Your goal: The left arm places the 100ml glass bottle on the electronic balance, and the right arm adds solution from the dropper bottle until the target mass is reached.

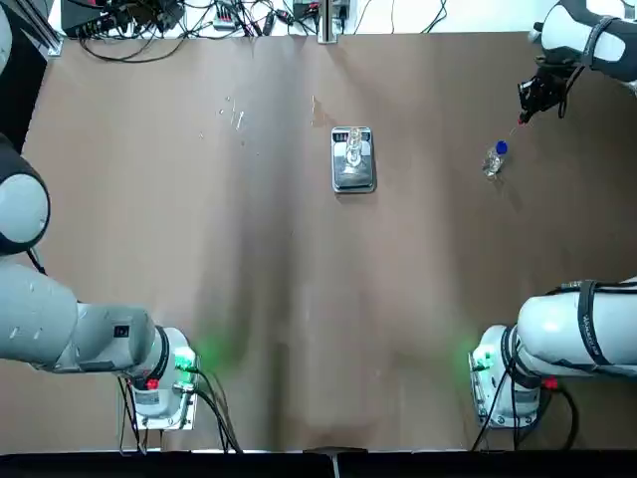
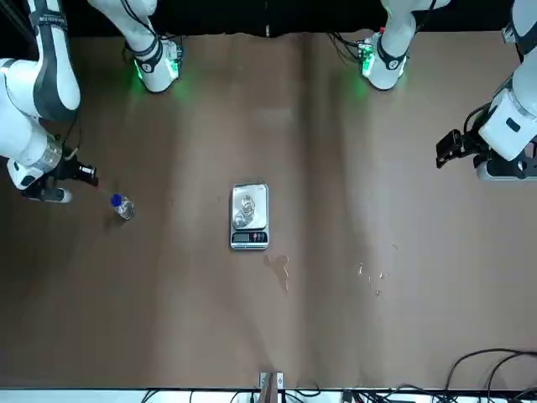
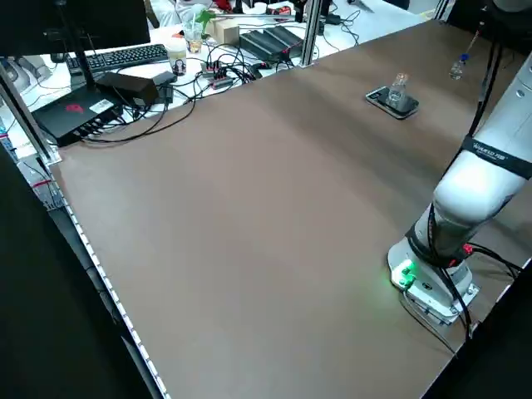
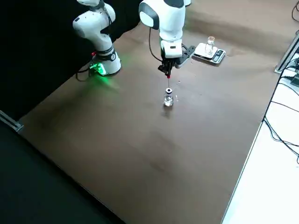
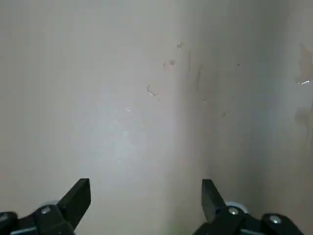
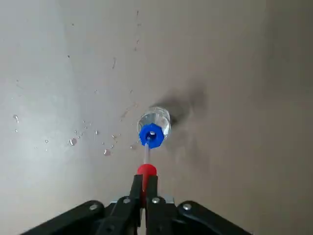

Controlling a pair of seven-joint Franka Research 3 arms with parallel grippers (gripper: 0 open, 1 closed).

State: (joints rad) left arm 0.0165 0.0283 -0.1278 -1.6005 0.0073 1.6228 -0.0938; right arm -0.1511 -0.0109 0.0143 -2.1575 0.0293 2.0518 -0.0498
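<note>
The small clear 100ml glass bottle (image 1: 353, 149) stands upright on the steel plate of the electronic balance (image 1: 354, 175) at the table's middle. The blue-capped dropper bottle (image 1: 495, 159) stands on the table far to the right. My right gripper (image 6: 145, 183) hangs just above it, shut on the dropper's red bulb (image 6: 146, 171). The thin pipette reaches down to the hole in the blue cap (image 6: 151, 135). The left gripper (image 5: 146, 196) is open with nothing between its fingers. It hovers over bare table at the far left, seen in the front view on the right side.
Small droplets (image 6: 73, 141) lie on the table beside the dropper bottle. Thin glassy specks (image 1: 235, 115) lie at the back left and a wet stain (image 2: 278, 267) near the balance. Cables (image 1: 149, 30) run along the far edge.
</note>
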